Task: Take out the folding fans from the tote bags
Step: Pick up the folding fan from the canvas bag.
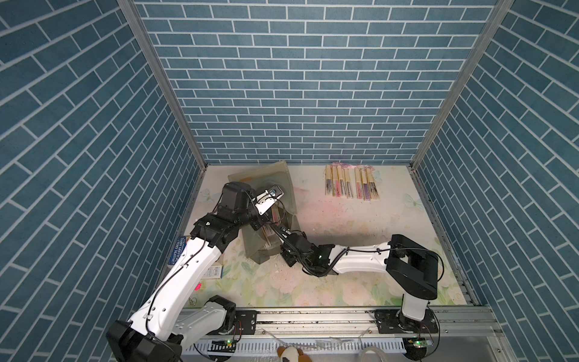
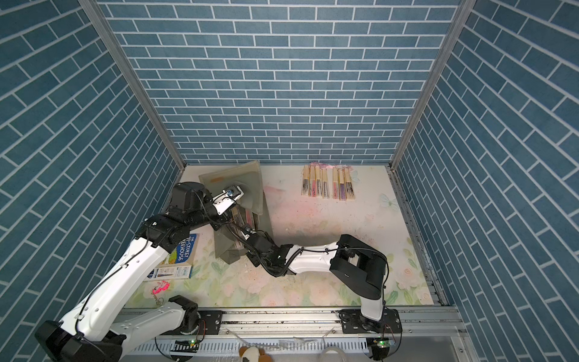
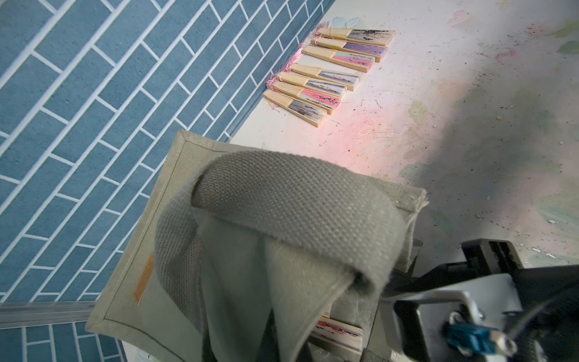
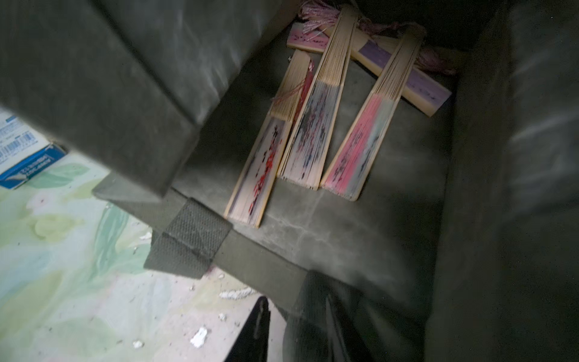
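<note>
The grey-green tote bag (image 1: 269, 178) (image 2: 238, 178) lies at the back left with its mouth facing the front. My left gripper (image 1: 270, 209) is shut on the bag's upper side and holds it lifted. In the left wrist view the strap (image 3: 297, 200) and fabric cover its jaws. Several folding fans (image 4: 310, 134) lie inside on the bag's floor (image 4: 344, 238), one of them purple (image 4: 407, 78). My right gripper (image 4: 297, 332) (image 1: 275, 230) is at the bag's mouth, its jaws apart over the lower rim and holding nothing. Several more fans (image 1: 351, 185) (image 3: 332, 69) lie in a row at the back right.
A blue book (image 2: 185, 249) and a small blue-and-white box (image 2: 172, 272) lie left of the bag, beside my left arm. A pink keychain (image 2: 161, 286) lies near the front left. Brick-pattern walls close in three sides. White crumbs (image 4: 199, 337) dot the floral table (image 1: 344, 282).
</note>
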`<state>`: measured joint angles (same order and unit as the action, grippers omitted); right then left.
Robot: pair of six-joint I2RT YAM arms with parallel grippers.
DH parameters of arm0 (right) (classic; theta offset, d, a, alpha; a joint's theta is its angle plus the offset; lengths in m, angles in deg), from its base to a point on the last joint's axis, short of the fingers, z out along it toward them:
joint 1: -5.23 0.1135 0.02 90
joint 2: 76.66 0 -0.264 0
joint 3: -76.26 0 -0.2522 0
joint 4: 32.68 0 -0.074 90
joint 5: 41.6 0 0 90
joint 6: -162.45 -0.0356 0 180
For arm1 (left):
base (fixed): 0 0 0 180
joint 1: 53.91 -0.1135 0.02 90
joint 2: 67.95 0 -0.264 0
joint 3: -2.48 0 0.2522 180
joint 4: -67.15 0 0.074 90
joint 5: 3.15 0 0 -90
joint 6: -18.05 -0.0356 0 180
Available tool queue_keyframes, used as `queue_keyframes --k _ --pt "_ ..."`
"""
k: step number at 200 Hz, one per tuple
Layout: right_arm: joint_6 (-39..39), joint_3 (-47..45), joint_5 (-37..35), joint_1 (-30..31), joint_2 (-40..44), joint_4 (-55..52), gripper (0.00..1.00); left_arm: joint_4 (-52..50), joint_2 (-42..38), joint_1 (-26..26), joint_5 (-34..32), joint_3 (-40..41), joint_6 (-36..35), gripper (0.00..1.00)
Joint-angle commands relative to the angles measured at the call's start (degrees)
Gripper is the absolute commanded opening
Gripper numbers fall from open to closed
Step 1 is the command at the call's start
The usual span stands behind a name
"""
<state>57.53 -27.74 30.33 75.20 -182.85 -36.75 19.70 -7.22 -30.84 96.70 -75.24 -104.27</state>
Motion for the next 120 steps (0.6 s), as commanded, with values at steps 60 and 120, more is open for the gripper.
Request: queue_keyframes --k 60,120 --pt "1.91 13.21 -1.14 -4.58 -8.61 -6.96 0.37 0.27 -0.96 0.46 0.96 -3.01 1.53 0.0" --pt "12.1 16.18 -6.01 -4.53 -13.69 -3.36 0.4 0.22 0.06 0.59 1.19 -3.71 2.76 0.0"
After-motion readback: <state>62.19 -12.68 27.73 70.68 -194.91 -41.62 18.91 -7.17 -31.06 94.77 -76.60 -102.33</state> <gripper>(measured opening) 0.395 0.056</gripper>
